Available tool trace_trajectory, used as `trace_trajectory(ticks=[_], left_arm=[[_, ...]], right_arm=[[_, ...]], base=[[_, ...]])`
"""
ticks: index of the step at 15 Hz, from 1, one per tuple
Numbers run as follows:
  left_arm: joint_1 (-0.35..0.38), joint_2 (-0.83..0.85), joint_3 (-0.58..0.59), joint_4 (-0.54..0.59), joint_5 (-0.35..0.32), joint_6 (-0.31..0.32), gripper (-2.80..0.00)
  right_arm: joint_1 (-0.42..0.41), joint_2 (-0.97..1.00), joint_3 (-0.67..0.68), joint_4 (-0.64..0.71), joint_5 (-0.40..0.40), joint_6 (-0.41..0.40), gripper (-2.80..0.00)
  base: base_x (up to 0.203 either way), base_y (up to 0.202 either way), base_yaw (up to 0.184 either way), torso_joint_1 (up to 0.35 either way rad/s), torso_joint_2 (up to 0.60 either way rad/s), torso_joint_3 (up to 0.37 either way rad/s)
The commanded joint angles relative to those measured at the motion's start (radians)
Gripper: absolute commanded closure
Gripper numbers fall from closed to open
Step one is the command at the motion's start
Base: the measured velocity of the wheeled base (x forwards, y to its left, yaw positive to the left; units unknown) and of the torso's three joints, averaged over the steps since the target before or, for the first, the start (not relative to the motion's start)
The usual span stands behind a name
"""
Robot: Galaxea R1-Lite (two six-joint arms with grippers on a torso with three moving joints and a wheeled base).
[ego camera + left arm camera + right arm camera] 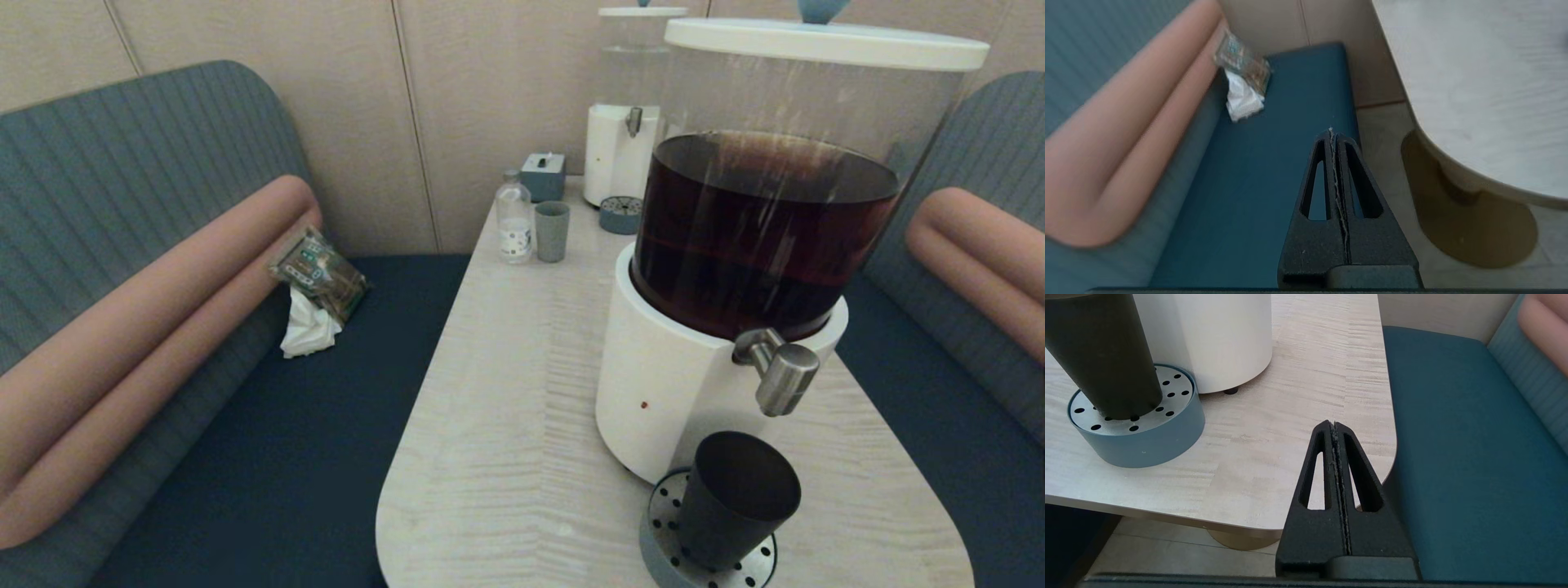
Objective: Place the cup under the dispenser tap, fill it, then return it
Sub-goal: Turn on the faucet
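Observation:
The matte black cup stands upright on the round perforated drip tray, right below the brushed-steel tap of the big dispenser holding dark brown liquid. The right wrist view shows the same cup on that tray. My right gripper is shut and holds nothing, low at the table's near right corner, apart from the cup. Beside the table's left, my left gripper hangs shut and bare over the blue bench seat. Neither gripper shows in the head view.
At the table's far end stand a grey-green cup, a small clear bottle, a grey box and a smaller clear-liquid dispenser with its own drip tray. A snack packet and tissue lie on the left bench.

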Motion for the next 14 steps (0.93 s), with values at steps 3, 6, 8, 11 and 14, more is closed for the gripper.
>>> trace_trajectory(ticks=[3, 6, 8, 11, 14], left_arm=[[0.0, 0.0, 0.0, 0.001, -0.004, -0.01, 0.0], [0.0, 0.0, -0.002, 0.015, -0.007, -0.061, 0.0], [0.0, 0.0, -0.027, 0.138, -0.002, -0.136, 0.0], [0.0, 0.0, -0.04, 0.163, 0.0, -0.153, 0.0], [0.0, 0.0, -0.034, 0.149, 0.002, -0.159, 0.0]], right_arm=[[0.0, -0.002, 0.006, 0.0, 0.0, 0.001, 0.0], [0.0, -0.002, 0.008, 0.0, 0.001, 0.0, 0.0], [0.0, -0.002, 0.006, 0.0, 0.0, 0.002, 0.0], [0.0, -0.002, 0.006, 0.0, 0.0, 0.002, 0.0], [0.0, -0.002, 0.006, 0.0, 0.0, -0.001, 0.0]], base=[[0.0, 0.0, 0.0, 0.0, 0.0, 0.0], [0.0, 0.0, 0.0, 0.0, 0.0, 0.0], [0.0, 0.0, 0.0, 0.0, 0.0, 0.0], [0.0, 0.0, 0.0, 0.0, 0.0, 0.0], [0.0, 0.0, 0.0, 0.0, 0.0, 0.0]])
